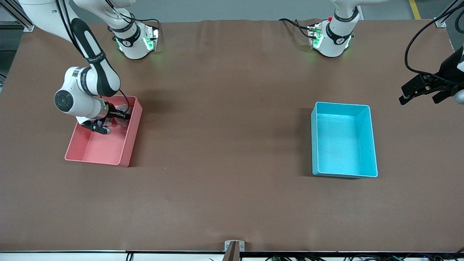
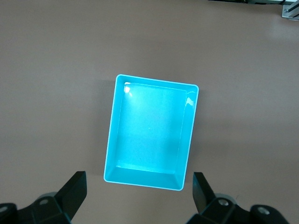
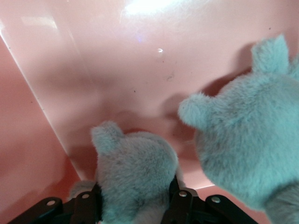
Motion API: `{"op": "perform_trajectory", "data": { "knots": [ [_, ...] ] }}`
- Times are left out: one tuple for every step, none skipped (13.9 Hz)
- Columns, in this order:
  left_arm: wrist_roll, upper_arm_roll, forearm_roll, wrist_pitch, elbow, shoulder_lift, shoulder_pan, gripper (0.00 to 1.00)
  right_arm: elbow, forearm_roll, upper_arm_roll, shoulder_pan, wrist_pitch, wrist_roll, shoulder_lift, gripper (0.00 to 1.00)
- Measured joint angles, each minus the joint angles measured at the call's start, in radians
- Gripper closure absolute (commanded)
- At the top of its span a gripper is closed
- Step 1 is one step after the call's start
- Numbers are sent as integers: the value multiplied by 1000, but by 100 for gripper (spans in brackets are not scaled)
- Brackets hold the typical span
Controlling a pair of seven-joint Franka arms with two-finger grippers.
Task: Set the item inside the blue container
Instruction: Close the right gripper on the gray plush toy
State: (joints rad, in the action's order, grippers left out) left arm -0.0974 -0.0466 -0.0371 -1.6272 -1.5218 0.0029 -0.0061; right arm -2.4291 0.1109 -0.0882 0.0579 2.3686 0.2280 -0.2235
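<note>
The plush toy (image 3: 133, 175) in the pink bin (image 1: 125, 145) was mostly buried under the right hand (image 1: 114, 121) from the front, and cropped in the wrist view. The left hand (image 1: 422, 92) ran off the edge – barely any wrist.

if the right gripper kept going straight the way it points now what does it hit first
The right gripper is down inside the pink bin, already shut on a grey plush toy. Straight on, it would probably press that toy into the bin's floor or wall; a second plush piece sits just beside that line.
</note>
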Motion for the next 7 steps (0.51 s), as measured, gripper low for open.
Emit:
{"op": "perform_trajectory", "data": {
  "knots": [
    [0,0,0,0,0,0,0,0,0,0,0,0,0,0,0,48],
    [0,0,0,0,0,0,0,0,0,0,0,0,0,0,0,48],
    [0,0,0,0,0,0,0,0,0,0,0,0,0,0,0,48],
    [0,0,0,0,0,0,0,0,0,0,0,0,0,0,0,48],
    [0,0,0,0,0,0,0,0,0,0,0,0,0,0,0,48],
    [0,0,0,0,0,0,0,0,0,0,0,0,0,0,0,66],
    [0,0,0,0,0,0,0,0,0,0,0,0,0,0,0,99]
  ]
}}
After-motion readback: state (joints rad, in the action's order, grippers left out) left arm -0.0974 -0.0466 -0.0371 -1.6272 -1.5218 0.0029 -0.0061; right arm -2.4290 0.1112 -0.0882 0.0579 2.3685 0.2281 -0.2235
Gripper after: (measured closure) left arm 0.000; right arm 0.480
